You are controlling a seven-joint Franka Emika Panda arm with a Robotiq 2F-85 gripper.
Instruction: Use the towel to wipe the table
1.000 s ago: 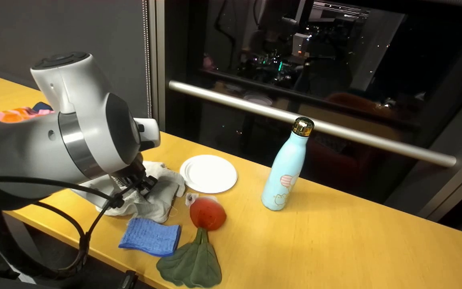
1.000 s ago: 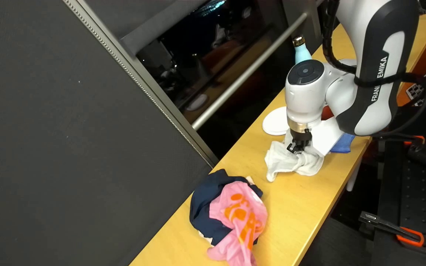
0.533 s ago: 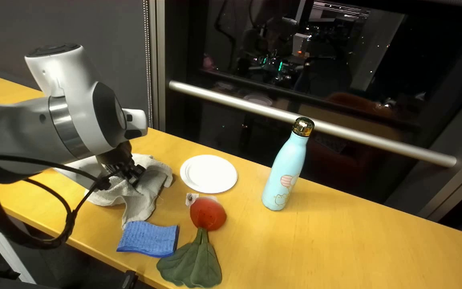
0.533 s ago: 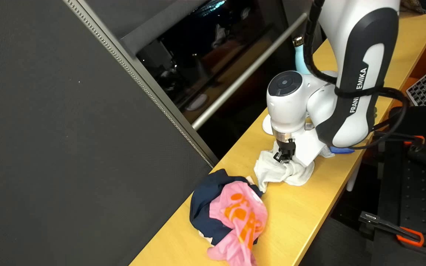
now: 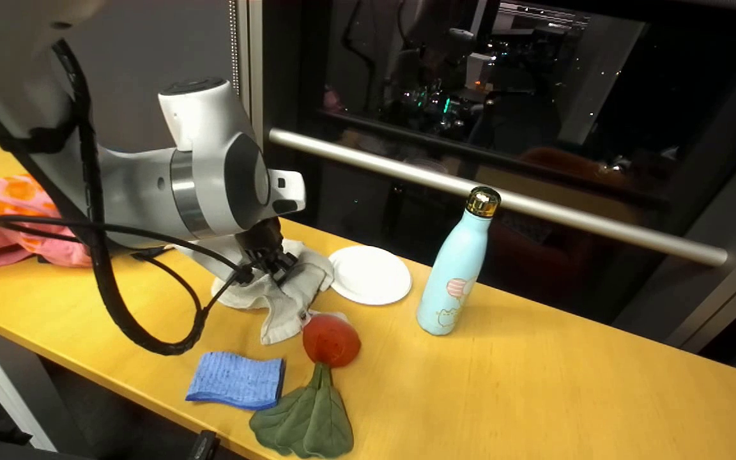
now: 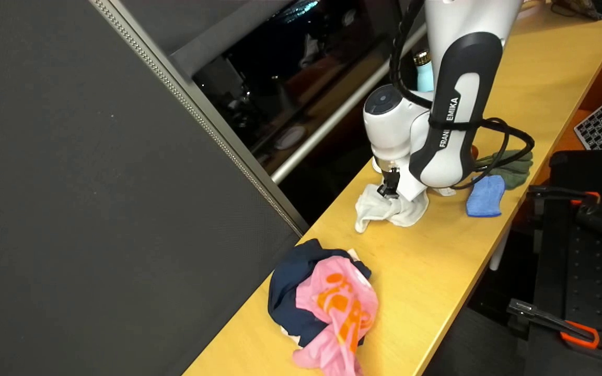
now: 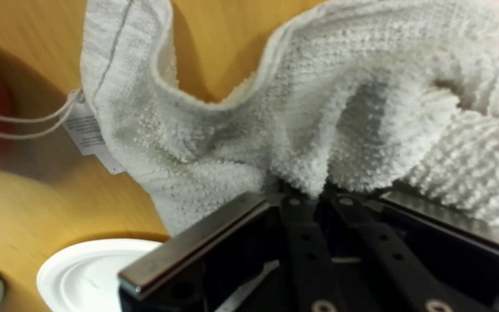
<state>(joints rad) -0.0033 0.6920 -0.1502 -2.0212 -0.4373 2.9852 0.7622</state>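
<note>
The towel (image 5: 278, 303) is whitish-grey and bunched on the wooden table (image 5: 534, 396). In the wrist view, the towel (image 7: 223, 138) spreads in folds ahead of the fingers, and one fold runs up between the fingertips. My gripper (image 7: 312, 195) points down at the middle of the towel and is shut on it. In both exterior views, the gripper (image 5: 283, 271) sits low in the towel, and its fingertips are partly hidden by the cloth. The towel (image 6: 390, 209) has one corner trailing toward the pink cloth.
A white plate (image 5: 371, 275) lies against the towel's edge. A red plush vegetable (image 5: 331, 342) with green leaves (image 5: 307, 418) has a tag beside the towel. A blue cloth (image 5: 237, 380) lies near the front edge. A bottle (image 5: 454, 275) stands upright. Pink cloth (image 6: 337, 297) and navy cloth (image 6: 298, 292) lie bunched.
In the exterior views, the gripper and towel first moved toward the pink cloth, then swung back toward the plate and bottle. The plate has shifted closer to the bottle. The blue cloth shifted slightly earlier.
</note>
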